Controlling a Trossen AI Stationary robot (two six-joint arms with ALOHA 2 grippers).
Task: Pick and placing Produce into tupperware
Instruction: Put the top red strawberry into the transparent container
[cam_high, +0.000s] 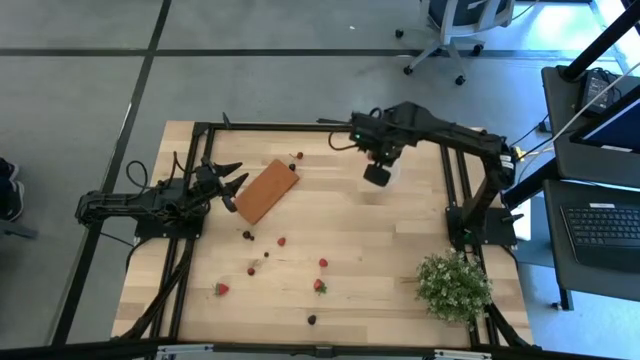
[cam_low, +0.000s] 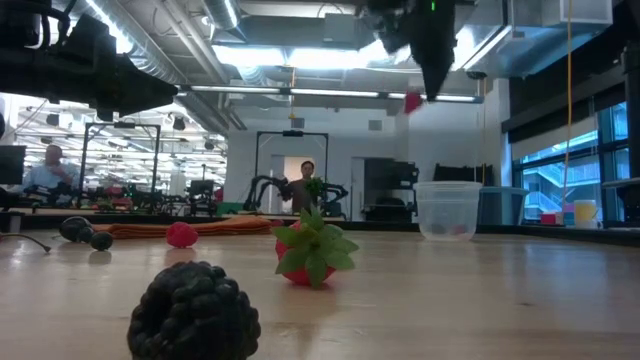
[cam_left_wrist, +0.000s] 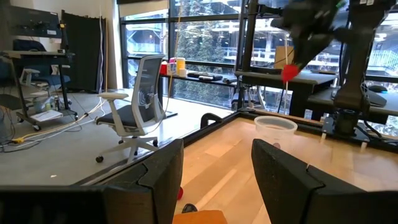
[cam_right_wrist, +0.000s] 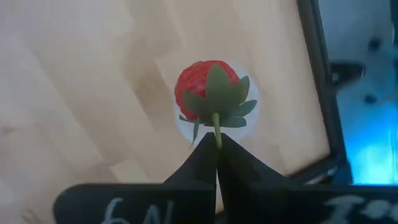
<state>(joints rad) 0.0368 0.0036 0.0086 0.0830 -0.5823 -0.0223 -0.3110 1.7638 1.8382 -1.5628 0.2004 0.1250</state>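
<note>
- High cam: overhead, straight down, whole bench (cam_high: 380, 250).
- Low cam: bench level, facing room, berries close.
- L wrist cam: looks across bench.
- R wrist cam: straight down, close.
- Shared: cup (cam_low: 447, 209), low + L wrist.

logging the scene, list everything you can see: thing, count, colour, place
held strawberry: one, red, green top, in right tool above cup
cup: one, translucent whitish, right of table centre
loose berries: about nine, red and dark, mid and near table
block: one, orange-brown, by left tool
plant: one, green, near right corner
table: one, light wood
right tool: pinching the strawberry's stem
left tool: open, at left edge
</note>
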